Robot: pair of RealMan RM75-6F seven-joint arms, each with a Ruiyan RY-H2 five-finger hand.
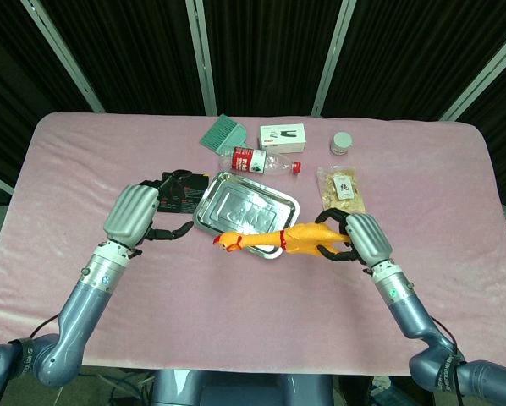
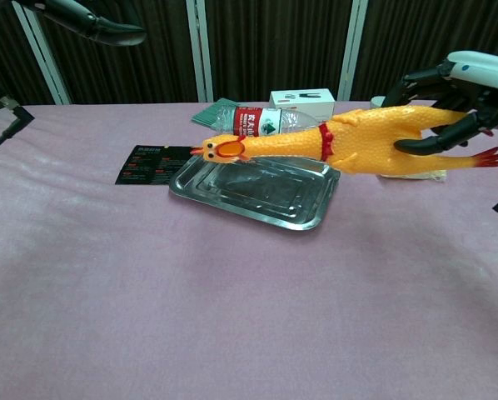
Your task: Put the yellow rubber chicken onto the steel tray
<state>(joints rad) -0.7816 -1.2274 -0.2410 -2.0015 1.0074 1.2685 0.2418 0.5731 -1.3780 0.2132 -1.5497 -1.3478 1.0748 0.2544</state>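
Note:
My right hand (image 1: 354, 238) (image 2: 453, 100) grips the body of the yellow rubber chicken (image 1: 274, 240) (image 2: 341, 142) and holds it level in the air. Its head and neck stretch left over the near edge of the steel tray (image 1: 236, 199) (image 2: 257, 185). The tray lies flat on the pink cloth with nothing in it. My left hand (image 1: 143, 216) is off to the left of the tray, over a black card, fingers apart and holding nothing. In the chest view only its dark fingertips (image 2: 99, 29) show at the top left.
Behind the tray lie a plastic bottle with a red label (image 1: 261, 160) (image 2: 261, 121), a green brush (image 1: 222, 133), a white box (image 1: 283, 135) and a small round tin (image 1: 342, 143). A snack bag (image 1: 341, 188) lies right of the tray. A black card (image 1: 178, 190) (image 2: 149, 162) lies left of it.

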